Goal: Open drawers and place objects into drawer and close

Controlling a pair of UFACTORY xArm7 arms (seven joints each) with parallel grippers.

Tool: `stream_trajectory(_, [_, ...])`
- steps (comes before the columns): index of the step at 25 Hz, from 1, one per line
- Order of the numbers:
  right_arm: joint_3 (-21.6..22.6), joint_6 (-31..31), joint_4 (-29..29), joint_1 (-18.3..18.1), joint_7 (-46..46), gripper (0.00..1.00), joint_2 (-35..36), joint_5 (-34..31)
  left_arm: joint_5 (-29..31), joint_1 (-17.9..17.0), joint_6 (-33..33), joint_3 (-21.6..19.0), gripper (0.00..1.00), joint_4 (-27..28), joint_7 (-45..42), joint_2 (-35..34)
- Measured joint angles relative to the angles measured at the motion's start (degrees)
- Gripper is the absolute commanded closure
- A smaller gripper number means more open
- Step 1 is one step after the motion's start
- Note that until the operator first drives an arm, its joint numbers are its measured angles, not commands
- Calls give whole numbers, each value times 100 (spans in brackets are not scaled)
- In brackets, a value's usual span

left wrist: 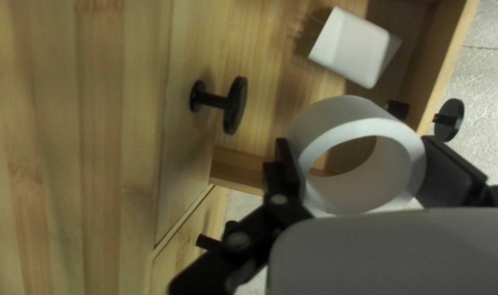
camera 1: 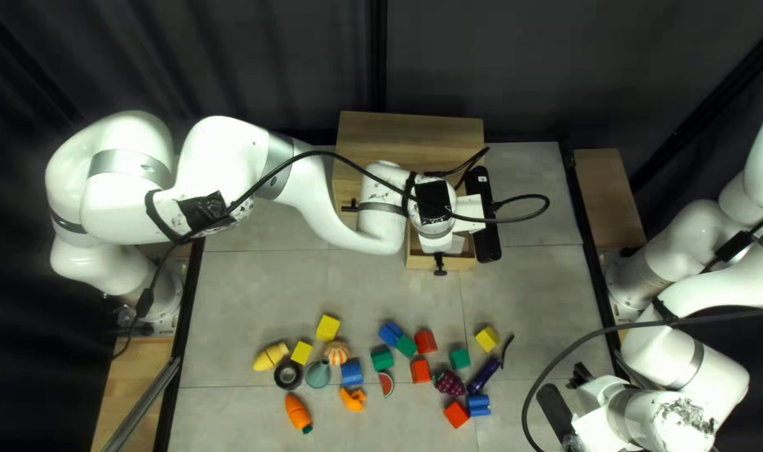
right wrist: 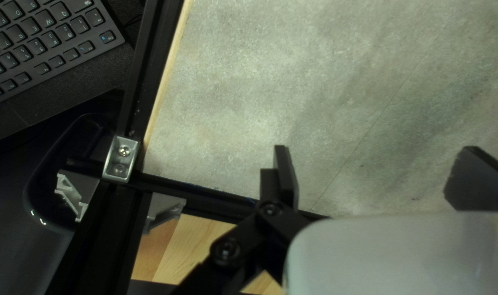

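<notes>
Holding a white ring (left wrist: 336, 117) in the left gripper (left wrist: 358, 150), pinched with one finger against each side of its outer wall. To be found high, around the upper middle of the top left view, by the open drawer (left wrist: 448, 65) of the wooden cabinet (camera 1: 411, 134). Short along its axis, and tipped so as to turn its round mouth toward the wrist camera. In the left wrist view, overlapping the drawer's side wall close to the front corner, with most of the drawer floor ahead of the gripper. Likely in need of a small shift that way, toward the right of the top left view, before letting go. Also ahead of the ring, inside the drawer: a white block (left wrist: 353, 49), tilted (worth sparing a knock). Better to set down beside it, clear of the side wall, than to risk catching on the rim or on the black knob (left wrist: 236, 105) of the closed drawer face. Clearly a job for the left arm (camera 1: 314, 192), right at the drawer. Much farther off, at the lower right of the top left view, the right gripper (right wrist: 376, 150), fingers wide apart over bare tabletop, gripping nothing. Drawer apparently still to be pushed shut afterward.
</notes>
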Motion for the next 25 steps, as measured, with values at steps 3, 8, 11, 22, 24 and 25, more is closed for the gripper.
stream_trajectory(3, [0,0,0,0,0,0,0,0,21,-5,56,7,0,8,15,-89])
stream_trajectory(8, [0,0,0,0,0,0,0,0,84,-126,104,-81,0,-311,64,-472])
stream_trajectory(11, [0,0,0,0,0,0,0,0,77,-213,96,-217,0,-665,207,-812])
stream_trajectory(22, [0,0,0,0,0,0,0,0,-804,-770,383,-1201,0,-1381,934,-1311])
stream_trajectory(24, [0,0,0,0,0,0,0,0,-1021,-865,532,-1374,0,-1339,1054,-1299])
stream_trajectory(25, [0,0,0,0,0,0,0,0,-1092,-899,576,-1431,0,-1348,1079,-1316])
